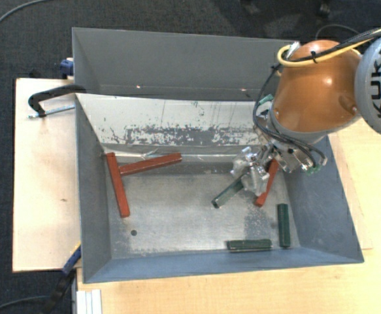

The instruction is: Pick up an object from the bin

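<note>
Dark carpet point(177, 5) lies behind a grey metal bin point(177, 64). On the right side of the bin, the gripper point(257, 173) hangs low under its round orange cover point(314, 87). It is just over the far ends of a thin dark green stick point(228, 194) and a thin red stick point(265, 191). It is too hard to tell if it is open or closed. Two long red sticks point(118, 185) lie touching at the left.

A slim dark green stick point(227, 194) lies slantwise, its upper end right at the gripper point(254, 177). A short red stick point(266, 185) sits steeply tilted, just beside the gripper on its arm side.
</note>
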Robot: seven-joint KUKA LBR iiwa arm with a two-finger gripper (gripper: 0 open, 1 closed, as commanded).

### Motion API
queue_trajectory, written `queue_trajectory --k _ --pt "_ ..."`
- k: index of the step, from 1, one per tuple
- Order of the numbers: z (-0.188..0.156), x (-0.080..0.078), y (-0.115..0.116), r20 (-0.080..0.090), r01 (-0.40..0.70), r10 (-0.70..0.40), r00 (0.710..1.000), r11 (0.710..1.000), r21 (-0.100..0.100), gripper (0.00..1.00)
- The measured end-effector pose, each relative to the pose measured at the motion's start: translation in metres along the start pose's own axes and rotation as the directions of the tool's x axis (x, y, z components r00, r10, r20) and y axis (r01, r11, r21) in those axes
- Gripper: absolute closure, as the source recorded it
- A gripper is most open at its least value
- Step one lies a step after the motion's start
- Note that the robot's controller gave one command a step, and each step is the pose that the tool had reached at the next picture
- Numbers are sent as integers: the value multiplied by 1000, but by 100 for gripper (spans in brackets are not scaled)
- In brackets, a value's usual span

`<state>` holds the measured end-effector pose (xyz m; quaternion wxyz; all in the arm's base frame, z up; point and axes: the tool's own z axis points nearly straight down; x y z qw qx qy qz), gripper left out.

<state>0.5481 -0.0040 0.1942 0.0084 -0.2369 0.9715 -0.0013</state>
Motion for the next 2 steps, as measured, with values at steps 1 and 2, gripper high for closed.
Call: queue_trajectory --k 1,2 --pt "-85 12 -13 -1 77 -77 997 997 1 100" --pt "-80 -31 -30 -5 180 -180 984 984 -4 100"
